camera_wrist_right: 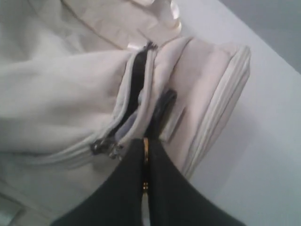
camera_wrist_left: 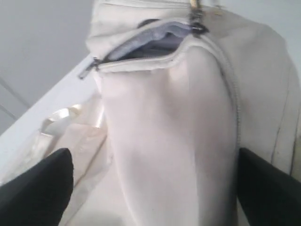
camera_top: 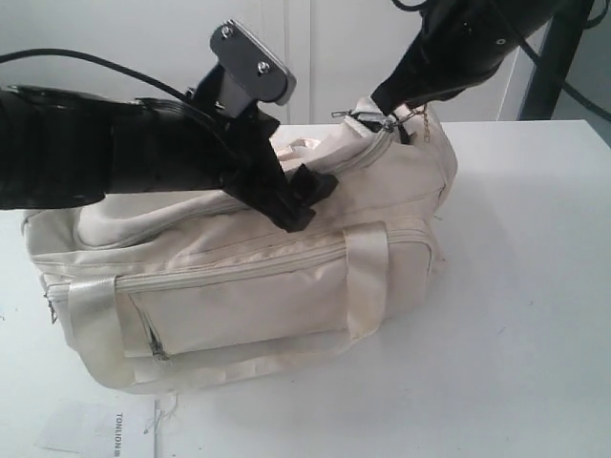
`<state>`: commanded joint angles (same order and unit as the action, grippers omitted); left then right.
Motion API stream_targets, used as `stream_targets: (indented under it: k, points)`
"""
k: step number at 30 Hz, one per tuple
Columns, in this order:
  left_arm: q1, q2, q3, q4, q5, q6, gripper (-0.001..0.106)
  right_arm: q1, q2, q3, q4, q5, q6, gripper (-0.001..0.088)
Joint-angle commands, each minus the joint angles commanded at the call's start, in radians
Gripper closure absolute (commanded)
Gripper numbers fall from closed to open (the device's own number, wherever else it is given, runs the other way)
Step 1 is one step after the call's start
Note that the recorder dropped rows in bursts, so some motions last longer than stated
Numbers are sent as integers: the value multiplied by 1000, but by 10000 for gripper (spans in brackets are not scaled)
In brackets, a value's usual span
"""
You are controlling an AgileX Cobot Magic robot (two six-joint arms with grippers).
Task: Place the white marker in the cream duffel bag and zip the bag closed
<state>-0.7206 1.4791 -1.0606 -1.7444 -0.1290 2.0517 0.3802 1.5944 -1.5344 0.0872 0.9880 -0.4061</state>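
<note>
Cream duffel bag (camera_top: 239,305) lies on white bench (camera_top: 535,286), front pocket toward exterior camera. Left tool (camera_top: 294,202) rests on bag top, fingers spread wide, ridge of fabric between them. Right tool (camera_top: 399,113) at bag's right end, fingers together, pinched on zip pull (camera_wrist_right: 145,153). Top zip (camera_wrist_right: 135,89) gapes for short stretch at that end.

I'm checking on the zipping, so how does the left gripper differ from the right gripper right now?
The left gripper is wide open; the right gripper is shut on the zipper pull. The left gripper rests on top of the cream duffel bag; the right gripper is at its end, where the zipper gapes. Both are black.
</note>
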Motion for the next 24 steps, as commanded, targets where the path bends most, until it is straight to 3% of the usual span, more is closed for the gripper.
stream_targets:
  k: [4,8,12,17,20,24]
  points:
    - [0,-55,2,0,153,-105,194,0,14,0,252,19,-185,868]
    - [-2,-66,30,0,336,-136,214,0,10,0,269,-47,-227,868]
    - [-3,-64,93,0,306,-216,347,-2,10,0,149,-151,-201,868]
    - [-16,-58,143,0,303,-235,359,-2,10,0,95,-267,-158,868]
    - [-58,-35,148,0,299,-225,359,-2,14,0,95,-286,-158,868]
    - [-146,-4,129,0,85,-187,359,-2,14,0,98,-277,-158,868]
